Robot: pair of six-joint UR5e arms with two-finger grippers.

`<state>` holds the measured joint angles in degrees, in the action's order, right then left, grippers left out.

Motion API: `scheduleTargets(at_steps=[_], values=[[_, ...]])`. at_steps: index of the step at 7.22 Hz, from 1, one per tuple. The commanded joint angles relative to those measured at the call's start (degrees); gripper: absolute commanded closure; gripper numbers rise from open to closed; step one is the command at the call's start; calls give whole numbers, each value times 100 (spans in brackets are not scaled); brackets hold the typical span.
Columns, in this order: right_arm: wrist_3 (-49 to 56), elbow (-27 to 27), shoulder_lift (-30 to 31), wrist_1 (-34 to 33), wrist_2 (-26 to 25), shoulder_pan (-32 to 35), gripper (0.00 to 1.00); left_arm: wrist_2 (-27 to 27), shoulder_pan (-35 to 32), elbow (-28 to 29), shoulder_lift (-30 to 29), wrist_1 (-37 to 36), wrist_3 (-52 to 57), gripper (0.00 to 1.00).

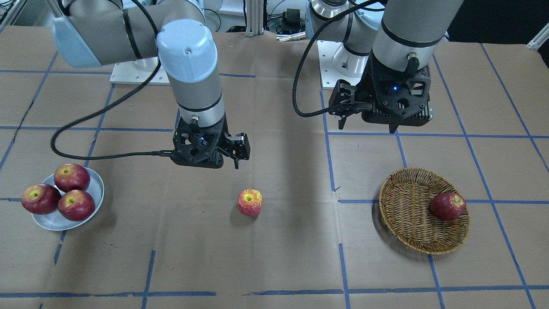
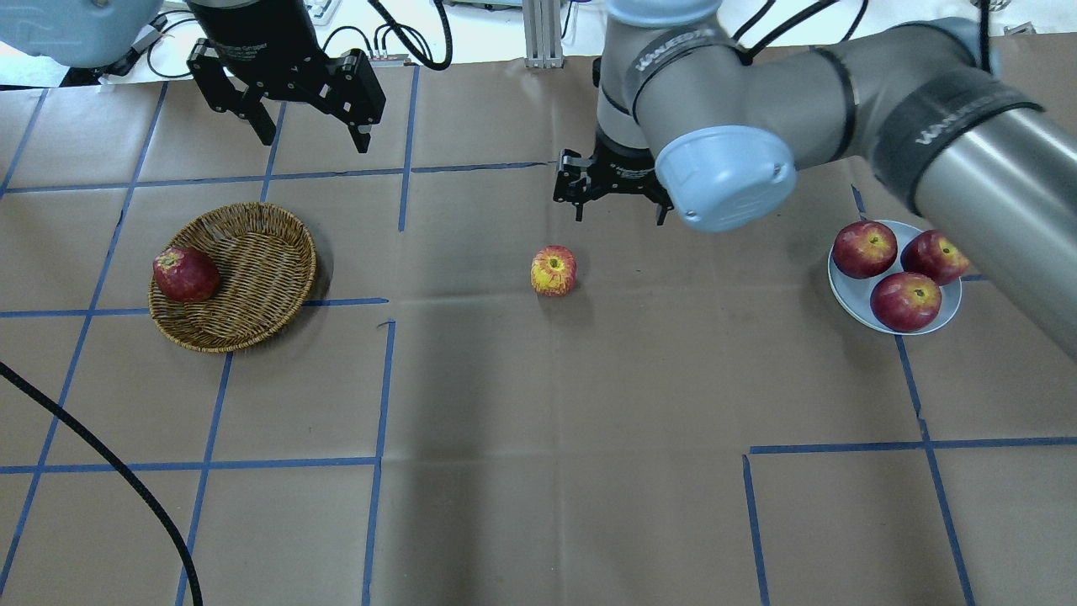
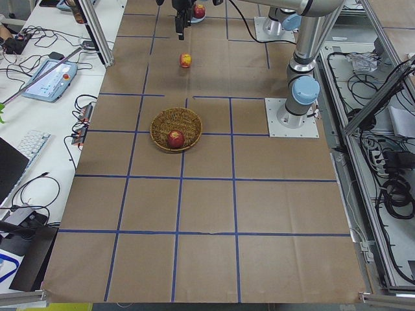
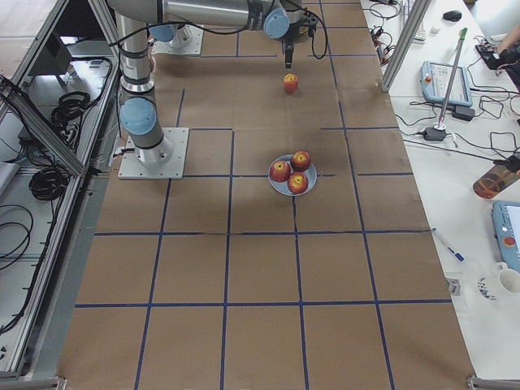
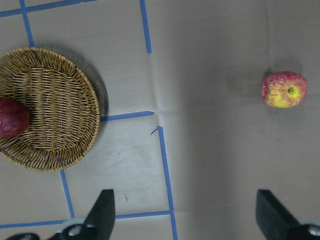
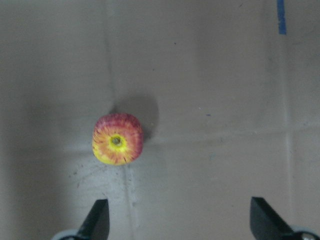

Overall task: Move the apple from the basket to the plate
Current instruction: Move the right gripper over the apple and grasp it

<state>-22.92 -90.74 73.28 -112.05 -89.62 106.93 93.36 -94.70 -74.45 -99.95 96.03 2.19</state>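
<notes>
The pale streaky apple (image 2: pixel 554 271) with a yellow-green stem patch lies on the bare table, midway between basket and plate; it also shows in the front view (image 1: pixel 250 202) and both wrist views (image 5: pixel 283 89) (image 6: pixel 117 139). The wicker basket (image 2: pixel 252 252) (image 1: pixel 407 206) sits on the robot's left. The white plate (image 2: pixel 850 295) (image 1: pixel 96 184) sits on its right. My right gripper (image 2: pixel 618 210) (image 6: pixel 181 220) hangs open above the table just behind the apple. My left gripper (image 2: pixel 311 135) (image 5: pixel 185 215) is open and empty, raised behind the basket.
One dark red apple (image 2: pixel 185 273) lies at the basket's outer edge. Three dark red apples (image 2: pixel 904 300) fill the plate. A black cable (image 2: pixel 126 488) crosses the near left corner. Blue tape lines grid the brown table cover.
</notes>
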Motion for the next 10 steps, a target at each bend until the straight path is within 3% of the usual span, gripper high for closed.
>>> scheduleTargets(at_steps=[1, 5, 10], values=[[-204, -40, -699, -956, -21, 257, 0, -2, -5, -8, 28, 12, 9, 1], [-459, -58, -1543, -1923, -292, 600, 0, -37, 4, -96, 11, -5, 0, 1], [-433, -480, -1668, -2075, -337, 592, 1, -20, 12, -87, -7, -49, 0, 1]])
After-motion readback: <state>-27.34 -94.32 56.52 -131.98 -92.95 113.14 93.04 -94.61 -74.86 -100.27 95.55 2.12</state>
